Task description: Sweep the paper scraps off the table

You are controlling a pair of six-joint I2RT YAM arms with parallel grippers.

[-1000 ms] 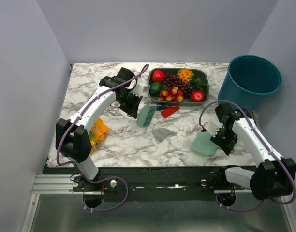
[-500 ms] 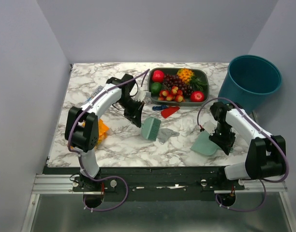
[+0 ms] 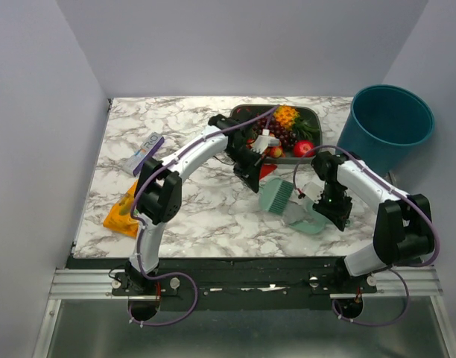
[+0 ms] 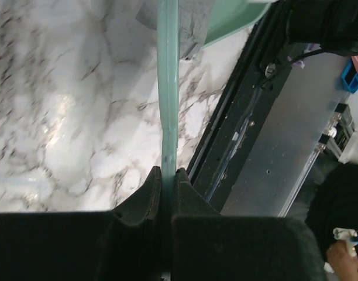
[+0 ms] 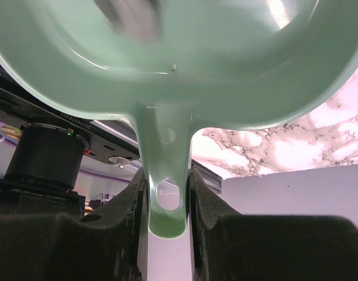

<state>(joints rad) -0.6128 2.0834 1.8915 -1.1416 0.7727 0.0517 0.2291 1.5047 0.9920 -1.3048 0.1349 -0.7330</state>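
Observation:
My left gripper (image 3: 254, 176) is shut on the handle of a mint-green brush (image 3: 276, 198), which the left wrist view shows edge-on (image 4: 167, 88). The brush head stands at the mouth of a mint-green dustpan (image 3: 308, 221). My right gripper (image 3: 326, 200) is shut on the dustpan's handle (image 5: 166, 175). A grey paper scrap (image 4: 189, 23) lies between the brush and the dustpan rim (image 4: 233, 22), and shows as a blur inside the pan (image 5: 132, 17). A red scrap (image 3: 267, 171) lies on the marble table (image 3: 206, 212), partly hidden by my left gripper. No blue scrap shows.
A dark tray (image 3: 311, 113) of toy fruit stands at the back centre. A teal bin (image 3: 388, 123) is at the back right. An orange snack bag (image 3: 124, 212) and a small purple-and-white box (image 3: 144, 153) lie on the left. The dustpan is near the table's black front edge.
My left arm has swept the brush right and towards the front, pushing the grey scrap up to and into the dustpan. My right gripper has shifted the dustpan slightly left.

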